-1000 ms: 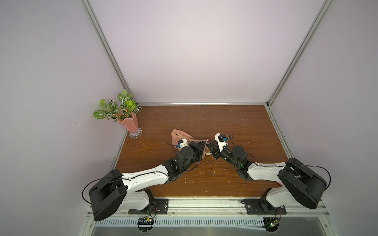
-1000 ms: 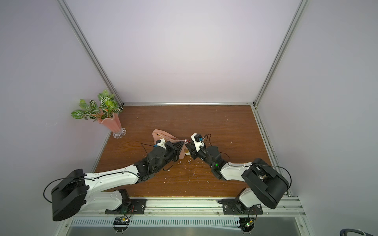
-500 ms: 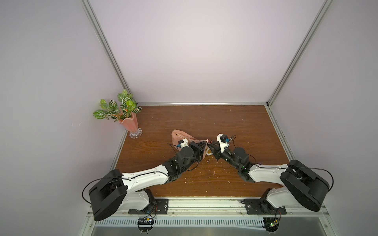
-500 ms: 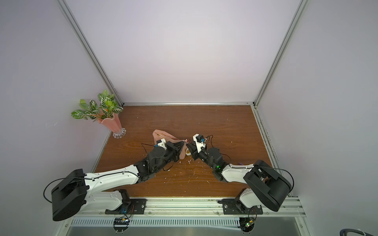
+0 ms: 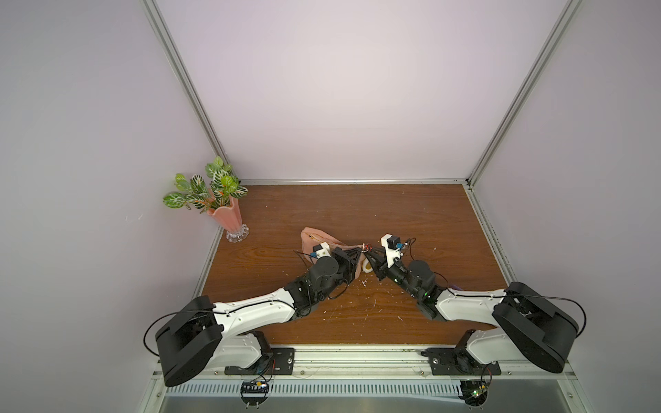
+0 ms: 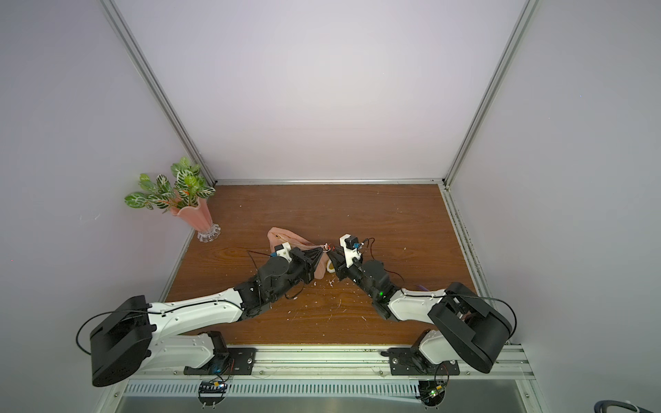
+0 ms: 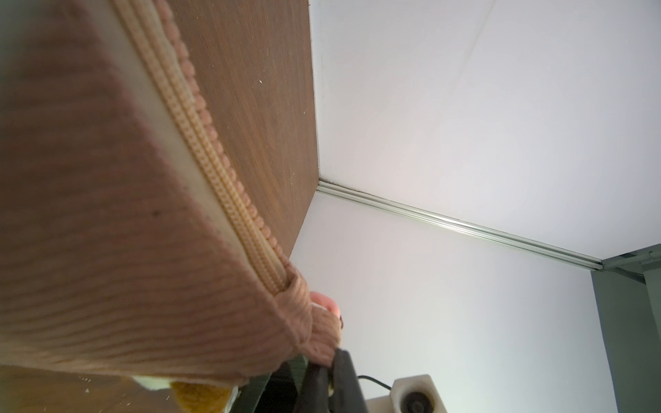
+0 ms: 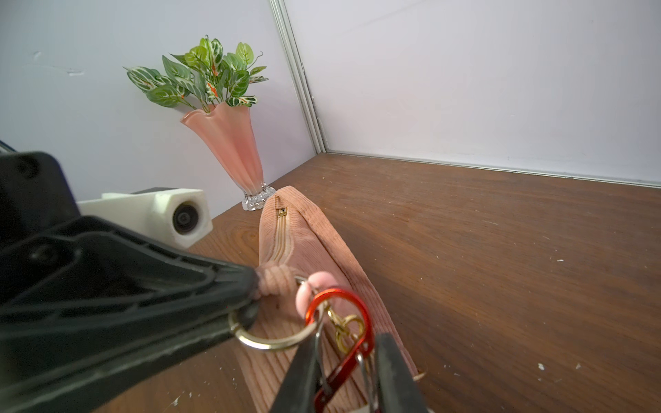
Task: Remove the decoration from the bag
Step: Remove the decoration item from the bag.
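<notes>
The salmon-pink ribbed bag [image 5: 319,239] [image 6: 286,237] [image 8: 307,236] lies on the wooden table, with one end lifted. My left gripper [image 5: 360,250] [image 6: 323,251] [image 7: 329,364] [image 8: 250,296] is shut on the fabric loop [image 8: 273,277] at the bag's zipper end. A gold ring [image 8: 272,341] hangs from that loop. A red clip [image 8: 345,304] hooks onto the ring, and my right gripper [image 5: 369,252] [image 6: 331,253] [image 8: 345,357] is shut on the clip. The cream decoration [image 5: 366,266] [image 6: 331,267] [image 7: 200,393] hangs below both grippers, mostly hidden.
A pink vase of green leaves [image 5: 229,221] [image 6: 198,219] [image 8: 232,150] stands at the back left corner. White crumbs litter the table [image 5: 393,214] in front of the grippers. Walls close in the left, back and right. A bit of purple [image 6: 422,287] shows behind the right forearm.
My right gripper has shifted slightly to the right with the clip in it. The left gripper has stayed where it was, holding the bag's loop.
</notes>
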`<state>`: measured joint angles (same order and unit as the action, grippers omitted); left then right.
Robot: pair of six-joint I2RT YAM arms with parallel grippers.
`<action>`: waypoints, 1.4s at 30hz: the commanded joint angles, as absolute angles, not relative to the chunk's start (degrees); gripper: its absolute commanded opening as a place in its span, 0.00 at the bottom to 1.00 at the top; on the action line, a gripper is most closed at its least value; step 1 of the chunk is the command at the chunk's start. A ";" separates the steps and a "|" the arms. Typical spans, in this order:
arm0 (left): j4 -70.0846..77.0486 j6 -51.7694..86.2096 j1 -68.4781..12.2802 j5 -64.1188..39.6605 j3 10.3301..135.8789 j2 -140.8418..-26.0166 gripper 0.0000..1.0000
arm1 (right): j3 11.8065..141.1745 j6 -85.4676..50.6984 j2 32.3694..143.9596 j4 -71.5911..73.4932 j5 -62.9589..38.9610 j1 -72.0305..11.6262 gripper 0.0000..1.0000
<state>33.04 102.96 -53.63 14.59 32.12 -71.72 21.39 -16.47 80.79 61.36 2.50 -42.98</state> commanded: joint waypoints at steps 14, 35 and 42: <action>35.24 101.49 -53.17 18.61 32.91 -70.73 0.00 | 20.64 -23.09 78.83 55.93 21.57 -40.25 0.00; 37.80 101.49 -53.18 16.50 35.99 -79.36 0.00 | 25.06 -20.42 78.79 60.62 12.02 -41.51 0.00; 38.85 101.80 -53.17 16.98 35.97 -81.17 0.00 | 21.16 -18.89 76.84 65.81 11.13 -41.52 0.00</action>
